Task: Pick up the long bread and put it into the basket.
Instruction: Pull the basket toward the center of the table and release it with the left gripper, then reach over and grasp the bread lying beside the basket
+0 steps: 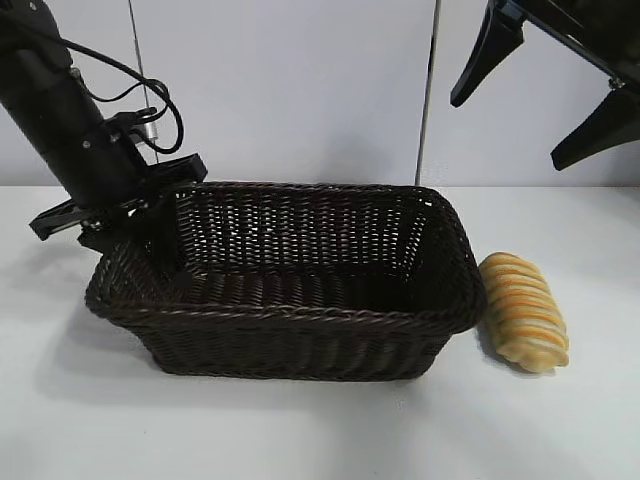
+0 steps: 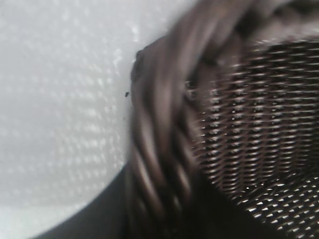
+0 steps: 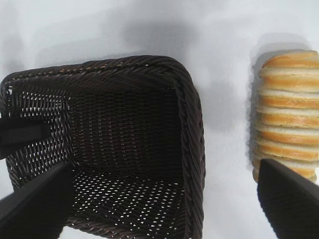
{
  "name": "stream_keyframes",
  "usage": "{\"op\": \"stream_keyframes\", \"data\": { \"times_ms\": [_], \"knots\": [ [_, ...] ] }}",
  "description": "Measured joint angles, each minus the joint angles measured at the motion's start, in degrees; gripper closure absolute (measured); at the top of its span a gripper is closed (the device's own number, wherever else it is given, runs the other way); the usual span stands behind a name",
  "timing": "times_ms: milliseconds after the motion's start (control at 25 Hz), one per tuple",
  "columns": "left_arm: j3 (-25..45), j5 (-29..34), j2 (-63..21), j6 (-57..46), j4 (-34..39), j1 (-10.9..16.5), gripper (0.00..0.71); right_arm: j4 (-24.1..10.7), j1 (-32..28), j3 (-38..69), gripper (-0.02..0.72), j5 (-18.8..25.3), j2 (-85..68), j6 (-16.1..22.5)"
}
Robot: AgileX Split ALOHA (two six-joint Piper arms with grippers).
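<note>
1. Nearest the exterior camera is the bare white table (image 1: 300, 430); just behind it stands the basket (image 1: 300, 345), a wide dark wicker tub, nothing inside it.
2. The long bread (image 1: 524, 310) lies on the table just beside the basket's right end, outside it, its length running toward the camera.
3. Our left gripper (image 1: 150, 225) sits at the basket's left end wall; the left wrist view fills with braided rim, and we cannot tell how its fingers are set.
4. Our right gripper (image 1: 545, 95) hangs high above the loaf, its two black fingers spread wide.
5. In the right wrist view one finger lies over the basket and the other (image 3: 289, 201) over the loaf's end.
6. To do this step well, we judge the right gripper should shift away from the basket until the fingers straddle the loaf's middle, then descend and close gently across its narrow width.
</note>
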Motion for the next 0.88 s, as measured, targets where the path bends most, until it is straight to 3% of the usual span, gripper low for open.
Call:
{"op": "stream_keyframes", "data": {
  "times_ms": [280,480,680,880],
  "knots": [
    [-8.2,4.7,-6.9,-3.5,13.4,0.3,0.017,0.0,0.0,0.0,0.009,0.0,0.0,0.0],
    [-13.1,5.5,-7.1,-4.9,20.6,3.5,0.017,0.0,0.0,0.0,0.009,0.2,0.0,0.0],
    [-14.3,8.1,-7.1,-3.9,32.8,11.7,0.017,0.0,0.0,0.0,0.009,0.3,0.0,0.0],
    [-14.3,9.0,-9.3,-0.6,29.5,23.0,0.017,0.0,0.0,0.0,0.009,1.2,0.0,0.0]
  ]
}}
